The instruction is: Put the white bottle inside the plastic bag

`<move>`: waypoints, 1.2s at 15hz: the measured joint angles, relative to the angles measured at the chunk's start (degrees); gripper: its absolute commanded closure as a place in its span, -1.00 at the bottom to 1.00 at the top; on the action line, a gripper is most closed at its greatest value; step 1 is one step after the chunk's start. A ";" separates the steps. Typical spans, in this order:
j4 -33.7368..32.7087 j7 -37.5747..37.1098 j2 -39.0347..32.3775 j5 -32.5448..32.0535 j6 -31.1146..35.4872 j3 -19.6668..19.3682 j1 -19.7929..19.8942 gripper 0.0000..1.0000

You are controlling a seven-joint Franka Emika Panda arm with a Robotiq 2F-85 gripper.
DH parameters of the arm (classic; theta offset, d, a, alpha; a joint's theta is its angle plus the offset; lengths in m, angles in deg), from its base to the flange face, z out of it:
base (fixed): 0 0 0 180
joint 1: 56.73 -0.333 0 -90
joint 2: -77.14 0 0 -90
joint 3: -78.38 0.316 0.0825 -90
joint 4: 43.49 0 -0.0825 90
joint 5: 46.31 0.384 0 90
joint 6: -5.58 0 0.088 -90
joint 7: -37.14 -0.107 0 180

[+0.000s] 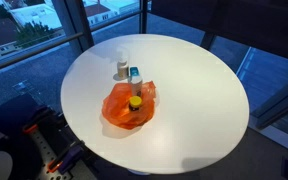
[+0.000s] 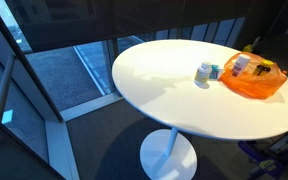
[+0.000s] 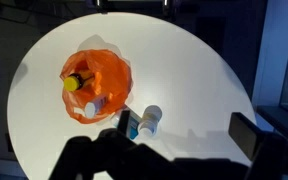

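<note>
A white bottle (image 1: 122,68) stands on the round white table (image 1: 204,90), just beside an orange plastic bag (image 1: 129,105). The bottle also shows in an exterior view (image 2: 202,73) and in the wrist view (image 3: 150,120). The bag (image 3: 99,80) (image 2: 254,80) lies open and holds a yellow-capped item (image 3: 72,84) and other small things. My gripper (image 3: 187,130) is open and empty, high above the table, with the bottle near its left finger in the wrist view. The gripper does not show in the exterior views.
A small blue and white container (image 1: 135,73) (image 3: 132,125) stands between the bottle and the bag. The table (image 2: 164,90) stands on a single pedestal next to glass walls. Dark equipment (image 1: 44,140) sits below the table's edge.
</note>
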 measured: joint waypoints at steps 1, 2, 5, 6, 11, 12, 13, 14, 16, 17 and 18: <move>0.00 0.00 0.00 0.00 0.00 0.02 0.00 -1.00; 0.00 0.00 0.00 0.00 0.01 0.02 0.00 -1.00; 0.00 0.00 0.00 0.00 0.01 0.02 0.00 -1.00; 0.00 0.00 0.00 0.00 0.01 0.02 0.00 -1.00; 0.00 0.00 0.00 0.00 0.01 0.02 0.00 -1.00; 0.00 0.00 0.00 0.00 0.01 0.02 0.00 -1.00; 0.01 0.00 -0.01 0.00 0.01 0.01 -0.05 -1.00; 0.02 0.00 -0.08 -0.01 0.01 -0.01 -0.09 -1.00; -0.06 -0.04 -0.57 -0.06 0.47 -0.06 -0.09 -1.00; -0.19 -0.11 -1.00 -0.06 0.94 -0.09 -0.09 -1.00; -0.40 -0.22 -1.57 -0.06 1.50 -0.12 -0.09 -1.00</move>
